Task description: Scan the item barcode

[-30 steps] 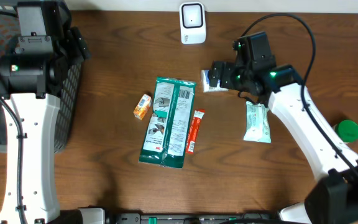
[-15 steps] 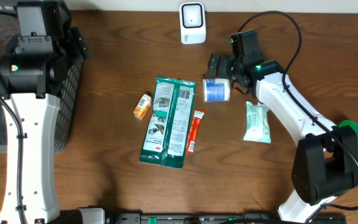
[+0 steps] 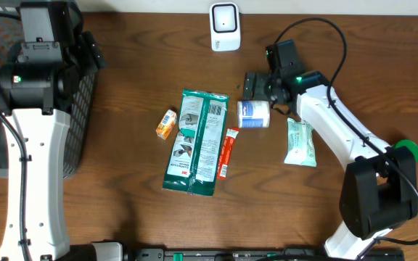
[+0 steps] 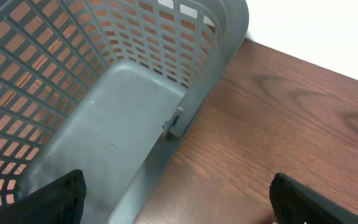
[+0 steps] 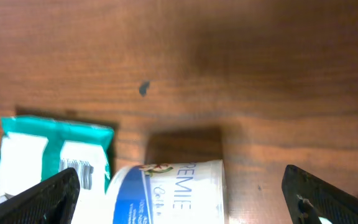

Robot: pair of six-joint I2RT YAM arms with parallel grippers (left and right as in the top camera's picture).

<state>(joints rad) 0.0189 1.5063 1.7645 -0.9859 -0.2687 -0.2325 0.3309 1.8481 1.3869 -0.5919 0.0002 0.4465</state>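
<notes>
From above, the white and blue tub [image 3: 254,114] lies on its side on the table [image 3: 122,217], just beside the right tool [image 3: 253,87] and apart from the scanner [image 3: 224,27] at the far edge. A long green packet [image 3: 194,141] lies near it. The left wrist view shows the left tool [image 4: 178,205] spread wide and empty, over the grey basket [image 4: 123,118]. The right wrist view shows the right tool spread wide too, with the tub lying between its fingers [image 5: 42,196], gripped by neither.
</notes>
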